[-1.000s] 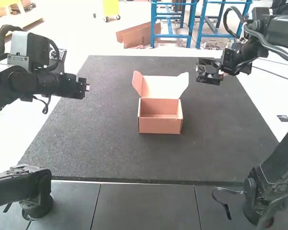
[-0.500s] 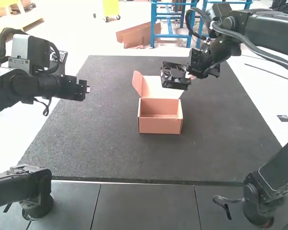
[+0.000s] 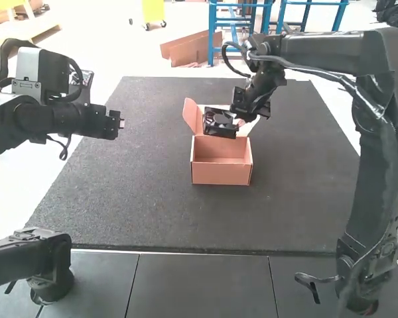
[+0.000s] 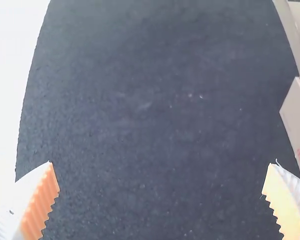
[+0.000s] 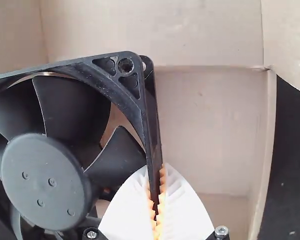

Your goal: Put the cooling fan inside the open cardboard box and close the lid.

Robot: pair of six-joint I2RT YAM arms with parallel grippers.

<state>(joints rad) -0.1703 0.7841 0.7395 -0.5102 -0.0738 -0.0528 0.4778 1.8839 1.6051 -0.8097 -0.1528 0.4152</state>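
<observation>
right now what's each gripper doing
Left gripper: open, empty.
Right gripper: shut on the cooling fan, over the open cardboard box.

Arms matte black, tube-shaped links; left arm (image 3: 53, 118) has white-grey block (image 3: 34, 66) nr wrist; right arm (image 3: 331, 46) w/ looped black cables (image 3: 231, 54); fingers (image 5: 132, 215) white, ribbed; pads (image 4: 39, 197) orange, serrated; silver screw (image 5: 220, 231) at finger base.
</observation>
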